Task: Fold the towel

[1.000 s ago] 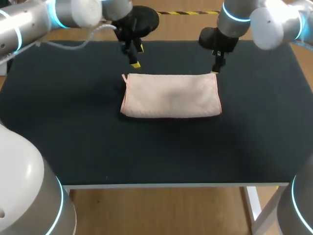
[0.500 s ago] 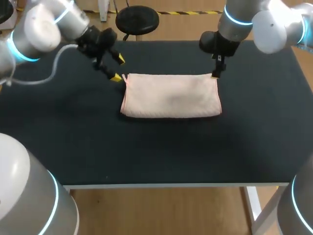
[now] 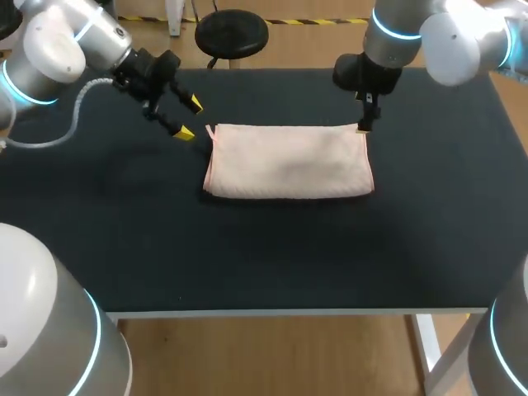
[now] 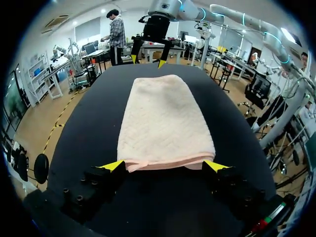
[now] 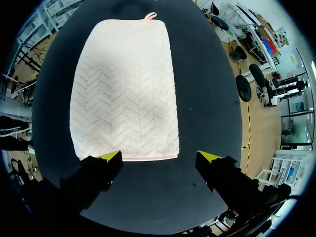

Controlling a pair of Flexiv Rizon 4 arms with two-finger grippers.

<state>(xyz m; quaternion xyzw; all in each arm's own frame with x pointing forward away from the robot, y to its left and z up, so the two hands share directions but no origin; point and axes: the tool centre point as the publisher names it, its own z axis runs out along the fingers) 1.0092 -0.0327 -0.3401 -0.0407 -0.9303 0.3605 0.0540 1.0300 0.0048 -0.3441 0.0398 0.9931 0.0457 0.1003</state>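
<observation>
A folded pale pink terry towel (image 3: 289,161) is lying on the black bench (image 3: 124,231). The left hand (image 3: 188,117) and right hand (image 5: 159,156) are being held open, empty, at its ends. Limp cloth: corner pinches are being advised.

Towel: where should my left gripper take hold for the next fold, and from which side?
The towel lies flat, its left short end just ahead of the open left gripper. Likely best: pinch that end near the far corner with the loop, coming in low from the left.
</observation>
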